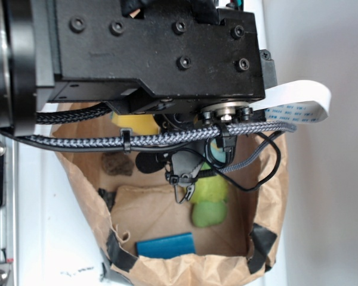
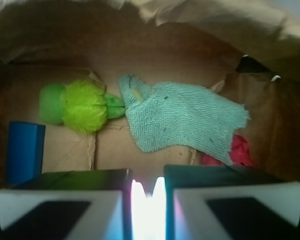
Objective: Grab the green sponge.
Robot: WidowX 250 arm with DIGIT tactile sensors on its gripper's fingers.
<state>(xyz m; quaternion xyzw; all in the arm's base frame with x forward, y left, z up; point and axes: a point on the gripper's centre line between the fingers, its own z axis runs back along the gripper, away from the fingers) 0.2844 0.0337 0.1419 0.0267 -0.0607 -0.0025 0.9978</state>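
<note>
The green sponge lies on the brown paper floor of a paper-lined box; its fuzzy lime part joins a smoother mid-green part. In the wrist view the green sponge is at the upper left, its tip touching a pale teal cloth. My gripper hangs just left of the sponge and above the floor. In the wrist view the gripper points at bare paper, with only a narrow bright slit between its fingers and nothing in it.
The box's brown paper walls rise on all sides. A blue block lies near the front wall, also seen as the blue block. A yellow sponge and a dark brown piece sit at the back. A pink-red thing pokes from under the cloth.
</note>
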